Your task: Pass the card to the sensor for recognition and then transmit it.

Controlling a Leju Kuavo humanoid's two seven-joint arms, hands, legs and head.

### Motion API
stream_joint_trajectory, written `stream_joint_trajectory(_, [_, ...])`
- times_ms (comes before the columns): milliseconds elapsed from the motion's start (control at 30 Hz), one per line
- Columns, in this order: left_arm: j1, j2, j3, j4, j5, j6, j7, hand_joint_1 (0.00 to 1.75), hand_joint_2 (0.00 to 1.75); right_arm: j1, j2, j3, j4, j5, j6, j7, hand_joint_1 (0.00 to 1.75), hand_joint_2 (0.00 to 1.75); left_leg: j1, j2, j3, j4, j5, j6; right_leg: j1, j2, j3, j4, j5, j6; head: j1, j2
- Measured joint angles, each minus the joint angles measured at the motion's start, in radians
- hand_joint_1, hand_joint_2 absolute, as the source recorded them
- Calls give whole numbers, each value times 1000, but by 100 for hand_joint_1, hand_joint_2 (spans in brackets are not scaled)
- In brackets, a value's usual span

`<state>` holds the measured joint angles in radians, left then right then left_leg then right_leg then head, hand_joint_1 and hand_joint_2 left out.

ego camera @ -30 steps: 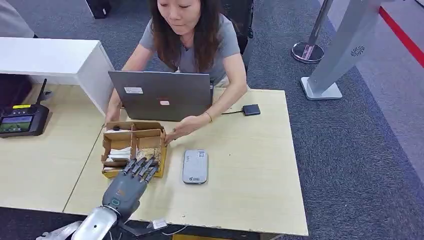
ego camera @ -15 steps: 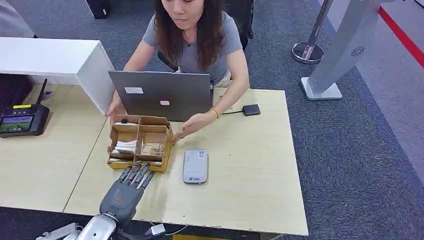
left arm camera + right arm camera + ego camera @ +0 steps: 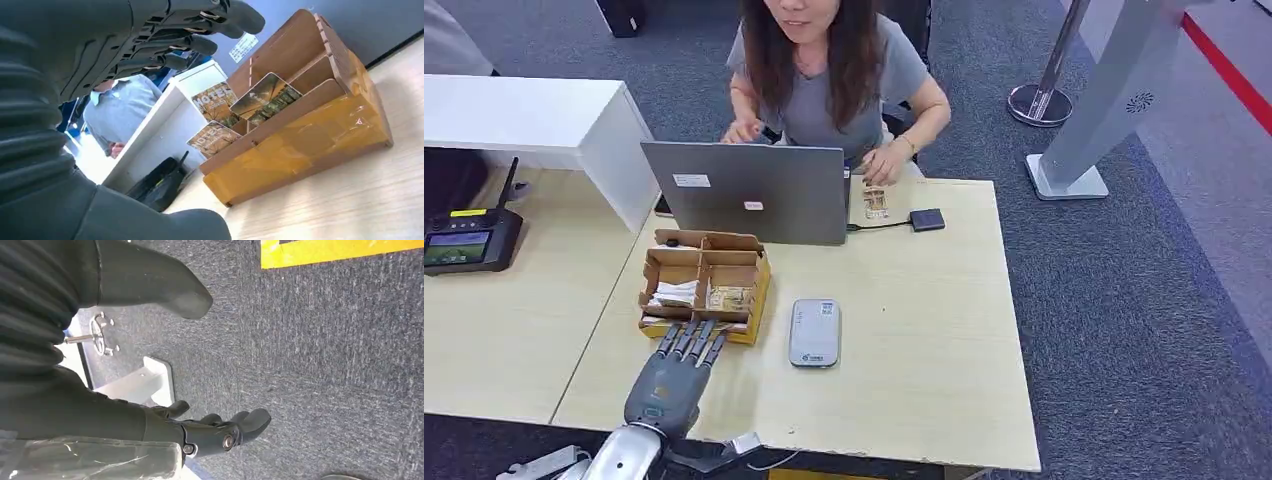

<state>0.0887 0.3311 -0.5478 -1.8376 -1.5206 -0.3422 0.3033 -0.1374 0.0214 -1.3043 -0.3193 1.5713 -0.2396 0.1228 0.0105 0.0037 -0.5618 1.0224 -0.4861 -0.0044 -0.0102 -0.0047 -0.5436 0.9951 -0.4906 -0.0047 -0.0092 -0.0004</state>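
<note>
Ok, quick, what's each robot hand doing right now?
Left robot hand: open, empty, fingers spread just short of the card box.
Right robot hand: open, empty, hanging over carpet.

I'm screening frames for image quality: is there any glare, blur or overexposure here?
Head view: evenly lit and sharp. Left wrist view: left hand close and dark, the white cabinet washed out, sheen on the card box front. Right wrist view: bright patch beside the right hand, carpet sharp.

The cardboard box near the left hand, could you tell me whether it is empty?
Not empty: the cardboard box holds cards standing in its compartments.
</note>
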Motion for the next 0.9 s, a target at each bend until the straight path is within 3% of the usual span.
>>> stream_joint_trajectory(400, [3, -42, 33, 0, -5, 5, 13, 0, 175, 0, 3, 0, 0, 0, 1, 0, 0, 175, 0, 0, 0, 0, 0, 0, 0, 0, 0, 0, 0, 0, 0, 0])
stream_joint_trajectory(900, [31, -77, 89, 0, -5, -7, 90, 0, 175, 0, 5, 8, -1, 0, 2, 2, 0, 175, 0, 0, 0, 0, 0, 0, 0, 0, 0, 0, 0, 0, 0, 0])
